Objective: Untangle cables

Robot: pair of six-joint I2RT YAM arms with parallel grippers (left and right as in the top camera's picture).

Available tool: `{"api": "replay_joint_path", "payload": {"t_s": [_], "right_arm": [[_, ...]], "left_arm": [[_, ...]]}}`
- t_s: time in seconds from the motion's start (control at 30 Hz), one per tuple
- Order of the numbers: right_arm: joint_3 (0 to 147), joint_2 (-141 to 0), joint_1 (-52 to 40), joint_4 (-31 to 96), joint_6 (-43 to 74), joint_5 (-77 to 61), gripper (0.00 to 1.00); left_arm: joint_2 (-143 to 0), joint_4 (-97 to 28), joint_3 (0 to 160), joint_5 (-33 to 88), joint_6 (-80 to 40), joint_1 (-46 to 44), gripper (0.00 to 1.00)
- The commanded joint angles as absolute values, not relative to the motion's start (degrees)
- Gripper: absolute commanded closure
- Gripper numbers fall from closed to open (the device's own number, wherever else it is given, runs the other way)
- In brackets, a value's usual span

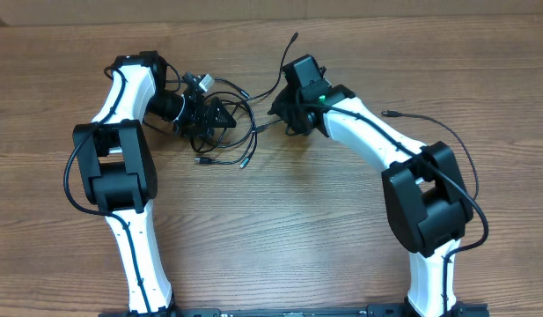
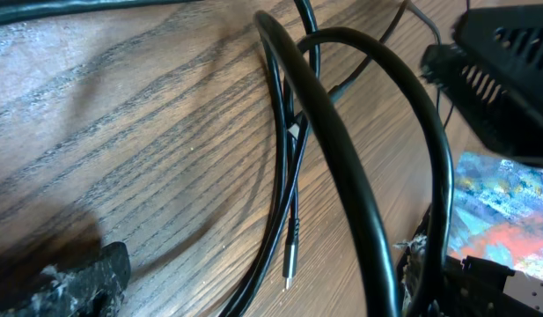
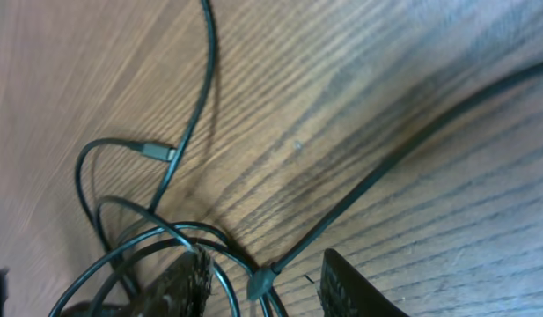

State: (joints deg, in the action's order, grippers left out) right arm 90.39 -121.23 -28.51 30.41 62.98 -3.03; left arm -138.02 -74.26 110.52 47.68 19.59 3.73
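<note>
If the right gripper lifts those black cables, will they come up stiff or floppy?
Probably floppy: the cables are thin and lie in loose curves on the table. Likely light, so a push may just slide them. Loops overlap near the right gripper, so lifting one strand would probably drag others.

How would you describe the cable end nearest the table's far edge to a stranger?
On the brown wooden table, thin black cables tangle left of centre. One strand runs from them toward the far edge; its plug end lies alone there.

A wood-grain table [image 1: 280, 229] fills the view — a paler tan strip [image 1: 429, 7] borders its far edge.
</note>
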Motion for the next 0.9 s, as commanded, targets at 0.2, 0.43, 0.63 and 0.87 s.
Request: {"api": "replay_joint_path", "payload": {"t_s": [0.2,0.43,0.63,0.87], "right_arm": [[89.95,-125.56,-31.46,28.69,69.25,1.04,0.59],[89.95,-127.50,-31.48,28.69,69.25,2.09,0.60],[89.95,-128.40,-31.48,27.81,69.23,3.42,0.64],[89.97,-128.29,-30.41,28.25,68.99,4.23,0.96]], "left_arm": [[-137.71,-74.19,110.74,47.62,19.03,3.18,0.00],[-137.71,-74.19,110.74,47.62,19.03,3.18,0.00],[-137.71,-74.19,110.72,47.62,19.03,3.18,0.00],[-137.71,-74.19,110.72,47.62,19.03,3.18,0.00]]}}
